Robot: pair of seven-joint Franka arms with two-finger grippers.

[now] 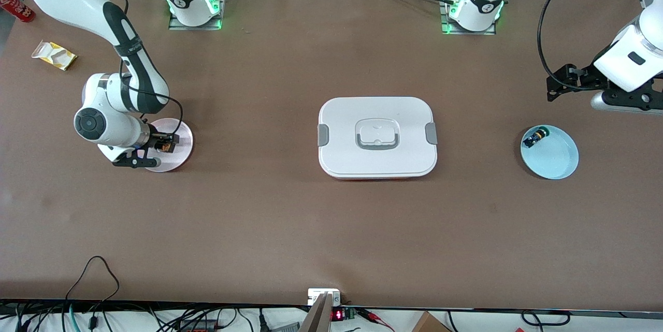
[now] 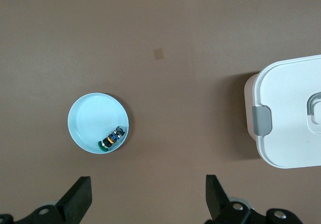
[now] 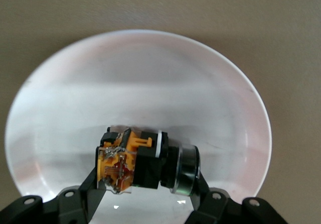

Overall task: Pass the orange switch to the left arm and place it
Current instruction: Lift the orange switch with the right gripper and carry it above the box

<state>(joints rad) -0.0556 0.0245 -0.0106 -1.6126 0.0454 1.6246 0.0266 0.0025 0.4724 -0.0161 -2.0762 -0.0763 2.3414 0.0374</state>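
My right gripper (image 1: 163,148) is shut on the orange switch (image 1: 166,145) over the pale pink plate (image 1: 181,158) at the right arm's end of the table. In the right wrist view the fingers (image 3: 85,189) press both ends of the switch (image 3: 135,158), low over the plate (image 3: 140,83). My left gripper (image 1: 553,88) is open and empty, up in the air beside the light blue plate (image 1: 557,158). Its fingers (image 2: 77,196) frame bare table. The white box (image 1: 377,136) lies at the table's middle, between the plates; its end shows in the left wrist view (image 2: 291,113).
A small blue-black switch (image 1: 535,138) with a green tip lies in the blue plate (image 2: 93,121), also seen in the left wrist view (image 2: 113,137). A yellow packet (image 1: 54,55) and a red can (image 1: 15,5) lie near the right arm's corner.
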